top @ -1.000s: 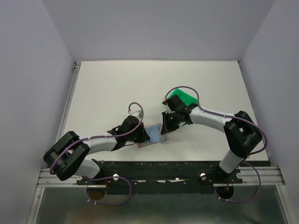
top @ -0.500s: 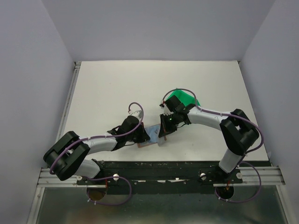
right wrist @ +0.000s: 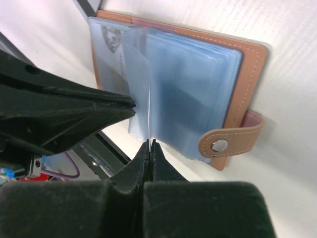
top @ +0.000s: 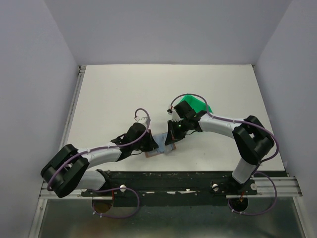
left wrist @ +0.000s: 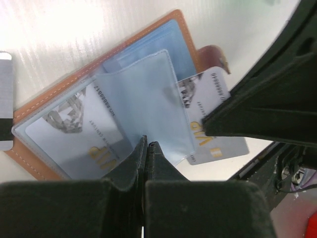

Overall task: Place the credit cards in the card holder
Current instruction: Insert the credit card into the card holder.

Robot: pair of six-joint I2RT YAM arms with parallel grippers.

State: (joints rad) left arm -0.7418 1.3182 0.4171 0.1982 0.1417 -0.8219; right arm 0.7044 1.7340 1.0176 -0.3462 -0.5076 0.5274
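The tan leather card holder [left wrist: 185, 35] lies open on the table, its clear blue sleeves fanned out. My left gripper [left wrist: 146, 144] is shut on the edge of one sleeve [left wrist: 143, 99] and holds it lifted. My right gripper [right wrist: 150, 144] is shut on a pale grey VIP credit card [left wrist: 203, 94], whose end sits under the lifted sleeve. In the right wrist view that card shows edge-on [right wrist: 149, 111]. Another VIP card [left wrist: 74, 134] lies inside a sleeve. A third card [left wrist: 5, 104] with a dark stripe lies on the table beside the holder. The two grippers [top: 148, 144] [top: 172, 136] meet over the holder [top: 161, 147].
The holder's snap tab [right wrist: 230, 141] sticks out on its right side. A green plastic bin [top: 194, 105] stands just behind the right wrist. The black rail along the table's near edge [top: 173, 176] runs close below the holder.
My right gripper has moved a little left toward the holder with the card, bringing it under the lifted sleeve. The left gripper has held its place on the sleeve.
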